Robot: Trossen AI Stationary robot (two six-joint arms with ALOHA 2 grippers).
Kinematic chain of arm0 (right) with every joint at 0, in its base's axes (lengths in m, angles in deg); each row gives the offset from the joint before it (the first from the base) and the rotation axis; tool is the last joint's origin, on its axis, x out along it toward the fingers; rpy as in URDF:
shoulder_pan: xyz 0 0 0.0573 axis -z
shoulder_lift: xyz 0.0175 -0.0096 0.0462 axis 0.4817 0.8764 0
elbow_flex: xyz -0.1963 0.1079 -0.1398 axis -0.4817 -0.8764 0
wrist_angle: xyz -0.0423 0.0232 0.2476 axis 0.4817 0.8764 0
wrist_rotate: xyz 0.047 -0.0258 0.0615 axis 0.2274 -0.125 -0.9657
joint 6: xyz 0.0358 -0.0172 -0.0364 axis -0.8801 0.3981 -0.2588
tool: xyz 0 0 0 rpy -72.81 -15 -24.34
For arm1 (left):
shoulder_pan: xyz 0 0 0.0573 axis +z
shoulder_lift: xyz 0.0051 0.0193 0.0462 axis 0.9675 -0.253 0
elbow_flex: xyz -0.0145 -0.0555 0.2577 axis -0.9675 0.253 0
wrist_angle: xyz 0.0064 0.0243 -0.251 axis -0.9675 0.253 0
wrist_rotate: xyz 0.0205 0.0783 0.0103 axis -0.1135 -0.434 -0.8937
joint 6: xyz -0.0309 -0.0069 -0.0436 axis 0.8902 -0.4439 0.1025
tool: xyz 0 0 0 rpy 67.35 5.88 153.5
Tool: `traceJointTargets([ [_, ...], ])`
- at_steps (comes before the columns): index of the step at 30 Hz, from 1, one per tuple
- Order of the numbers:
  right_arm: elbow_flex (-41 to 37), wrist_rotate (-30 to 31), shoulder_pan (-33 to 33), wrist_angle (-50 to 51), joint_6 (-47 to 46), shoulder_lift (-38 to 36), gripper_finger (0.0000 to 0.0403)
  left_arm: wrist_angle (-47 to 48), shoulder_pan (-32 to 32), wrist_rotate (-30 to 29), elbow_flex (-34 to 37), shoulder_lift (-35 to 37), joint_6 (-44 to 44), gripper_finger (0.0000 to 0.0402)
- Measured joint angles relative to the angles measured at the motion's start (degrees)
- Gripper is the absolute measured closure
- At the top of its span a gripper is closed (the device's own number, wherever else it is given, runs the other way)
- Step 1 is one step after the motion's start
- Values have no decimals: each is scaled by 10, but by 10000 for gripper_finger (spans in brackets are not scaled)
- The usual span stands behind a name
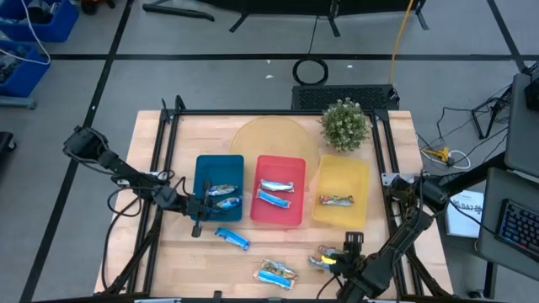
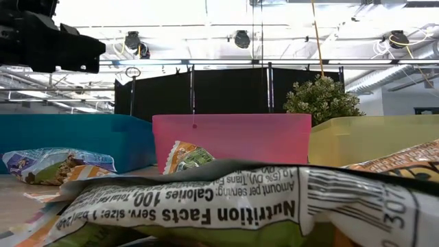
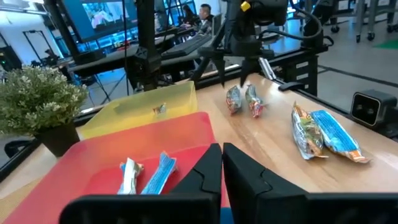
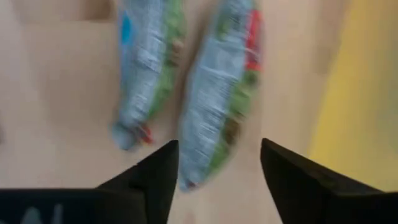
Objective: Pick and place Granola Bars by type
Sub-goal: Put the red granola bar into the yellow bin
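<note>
Your right gripper [image 4: 217, 165] hangs spread wide over 2 Granola Bars [image 4: 221, 93] on the bare wood beside the yellow tray [image 1: 341, 194] (neither is touched). Your left gripper [image 3: 222, 163], fingers pressed together, waits at the blue tray [image 1: 219, 167].

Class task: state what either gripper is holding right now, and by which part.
Nothing is held. The right gripper hangs open above two granola bars on the table; the left gripper is shut and empty near the blue tray.

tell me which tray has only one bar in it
The yellow tray, on the right of the row nearest the plant, holds one bar; the blue and red trays hold two each.
</note>
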Motion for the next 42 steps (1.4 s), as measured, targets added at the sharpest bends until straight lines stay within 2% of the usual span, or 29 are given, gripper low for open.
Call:
traceJointTargets([
  [6, -38, 1, 4, -34, -14, 0, 167, 0, 0, 0, 0, 0, 20, 397],
  [10, -69, 0, 9, -45, -15, 0, 179, 0, 0, 0, 0, 0, 34, 381],
  [16, -113, -1, 14, -126, 28, -4, 210, 4, 0, 0, 0, 0, 43, 361],
  [20, -119, -6, 21, -140, 42, -3, 252, 10, 0, 0, 0, 0, 53, 360],
  [27, -120, 15, 24, -131, 75, -23, 367, 31, 0, 0, 0, 0, 78, 360],
  [32, -119, 27, 36, -117, 66, -82, 373, 32, 0, 0, 0, 0, 88, 360],
  [37, -120, 84, 56, -84, 72, -165, 365, 34, 0, 0, 0, 0, 89, 360],
  [40, -119, 137, 77, -26, 81, -222, 372, 34, 0, 0, 0, 0, 90, 360],
  [42, -124, 152, 102, 28, 75, -255, 376, 34, 0, 0, 0, 0, 90, 360],
])
